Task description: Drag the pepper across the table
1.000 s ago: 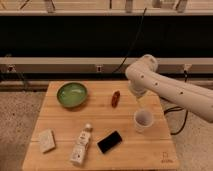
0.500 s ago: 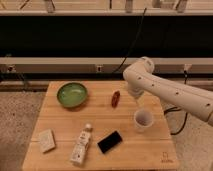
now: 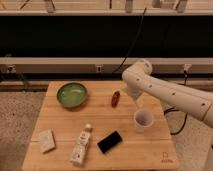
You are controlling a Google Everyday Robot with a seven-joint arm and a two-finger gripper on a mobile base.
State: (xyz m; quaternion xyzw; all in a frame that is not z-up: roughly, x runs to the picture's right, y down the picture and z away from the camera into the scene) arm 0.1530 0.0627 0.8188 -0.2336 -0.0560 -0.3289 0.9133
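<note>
Camera view: table [image 3: 130,161] seen from its near edge, with the plank stripes running left to right. A small mark [image 3: 166,156] sits in the near right corner.

Three items lie along the near part of the wood. A pale block [image 3: 46,140] is at the left. A white bottle [image 3: 81,146] lies on its side with its cap toward the far side. A black slab [image 3: 110,142] is set on a diagonal just right of the bottle.

Farther back and to the right stands a white cup [image 3: 143,120], upright with its mouth facing up.

Beyond the cup, on the far half of the table and close to its middle, lies the pepper [image 3: 115,98]. It is dark red-brown, flat on the wood, with its long axis running roughly near to far. It is well apart from the bottle and the slab. To its left, and apart from it, sits a green bowl [image 3: 72,95], upright.

A white arm [image 3: 170,95] enters from the right edge and passes above the right side of the table. It bends at an elbow over the far edge and turns down toward the wood. The gripper [image 3: 132,99] is at the arm's lower end, just right of the pepper and just behind the cup. The gripper does not touch the pepper, but it cannot be told whether it is spread or closed.

Behind the table are a speckled floor [image 3: 20,115], a pale low rail [image 3: 60,65] and a dark band crossed by a black cable [image 3: 132,45].
</note>
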